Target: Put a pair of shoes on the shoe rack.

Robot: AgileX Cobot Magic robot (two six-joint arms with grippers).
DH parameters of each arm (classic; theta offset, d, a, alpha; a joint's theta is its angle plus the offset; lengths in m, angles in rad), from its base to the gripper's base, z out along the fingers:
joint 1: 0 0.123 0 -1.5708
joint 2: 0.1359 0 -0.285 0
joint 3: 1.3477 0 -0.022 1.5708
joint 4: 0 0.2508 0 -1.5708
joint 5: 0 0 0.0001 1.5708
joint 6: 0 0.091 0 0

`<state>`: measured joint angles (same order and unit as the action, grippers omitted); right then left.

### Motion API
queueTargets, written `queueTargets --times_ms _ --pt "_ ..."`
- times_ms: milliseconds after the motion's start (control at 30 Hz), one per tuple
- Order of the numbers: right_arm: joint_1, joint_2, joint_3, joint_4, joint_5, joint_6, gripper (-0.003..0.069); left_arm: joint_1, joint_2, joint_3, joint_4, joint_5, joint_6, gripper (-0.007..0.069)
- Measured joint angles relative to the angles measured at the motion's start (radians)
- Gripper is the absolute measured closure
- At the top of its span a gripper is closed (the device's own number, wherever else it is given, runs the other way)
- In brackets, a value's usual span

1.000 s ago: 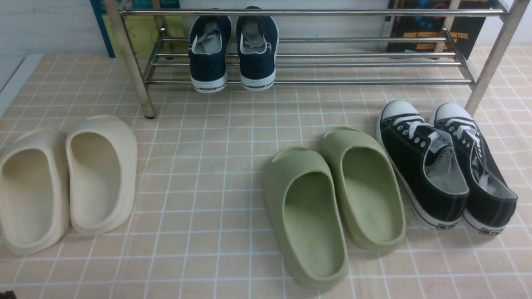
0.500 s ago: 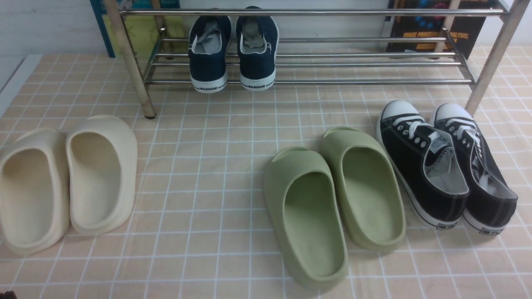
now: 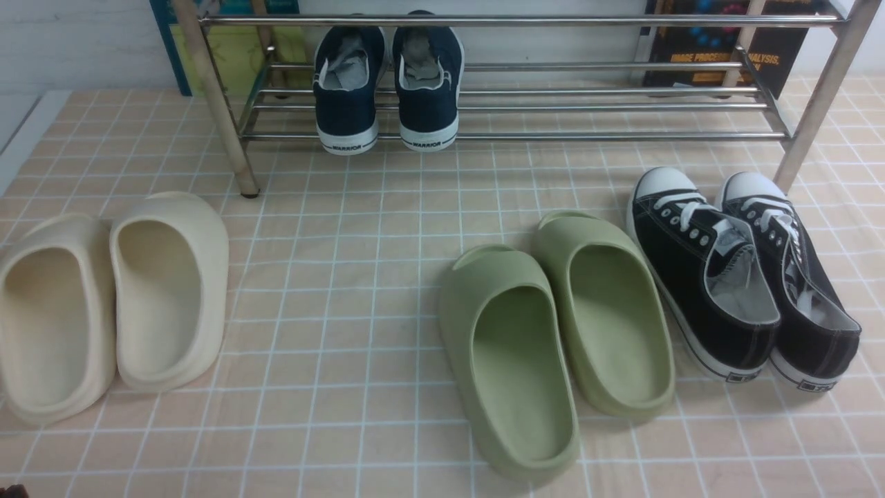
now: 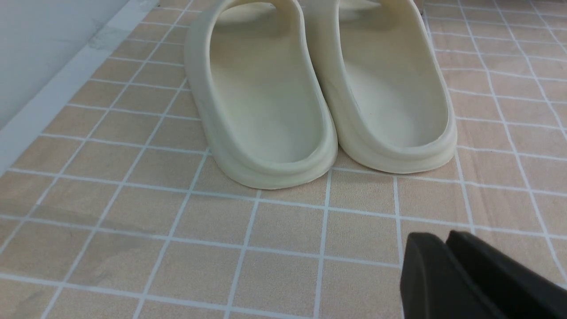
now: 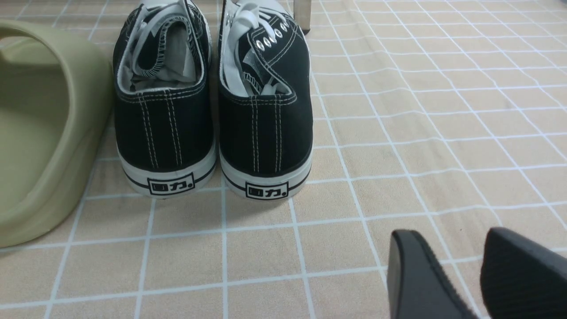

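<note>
- The pair of shoes point(image 3: 387, 83) stands on the far shoe rack point(image 3: 518, 107), left part.
- Light, soft canvas; I would grip the stiffer heel rim.
- Left tool point(image 4: 447, 261) nearly closed, right tool point(image 5: 460, 270) parted; both empty.

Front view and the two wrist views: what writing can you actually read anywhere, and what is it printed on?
"WARRIOR": heel strip of each navy-blue shoe on the shoe rack.
"回力.": boxed heel label on each black lace-up sneaker.
"IMAGE PROCESS... ANALYSIS,": dark book behind the rack; the rack post hides part of the title.
Teal and yellow book behind the rack: no readable text.
The slides bear none.
</note>
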<state>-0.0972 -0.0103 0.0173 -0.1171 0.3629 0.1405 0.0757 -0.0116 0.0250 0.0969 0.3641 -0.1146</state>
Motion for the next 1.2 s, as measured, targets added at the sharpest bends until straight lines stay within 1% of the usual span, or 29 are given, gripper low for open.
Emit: queueTargets --times_ms 1200 --pt "0.0 0.0 0.0 -0.001 0.0 0.0 0.0419 0.0 0.0 0.0 0.007 0.0 0.0 0.0519"
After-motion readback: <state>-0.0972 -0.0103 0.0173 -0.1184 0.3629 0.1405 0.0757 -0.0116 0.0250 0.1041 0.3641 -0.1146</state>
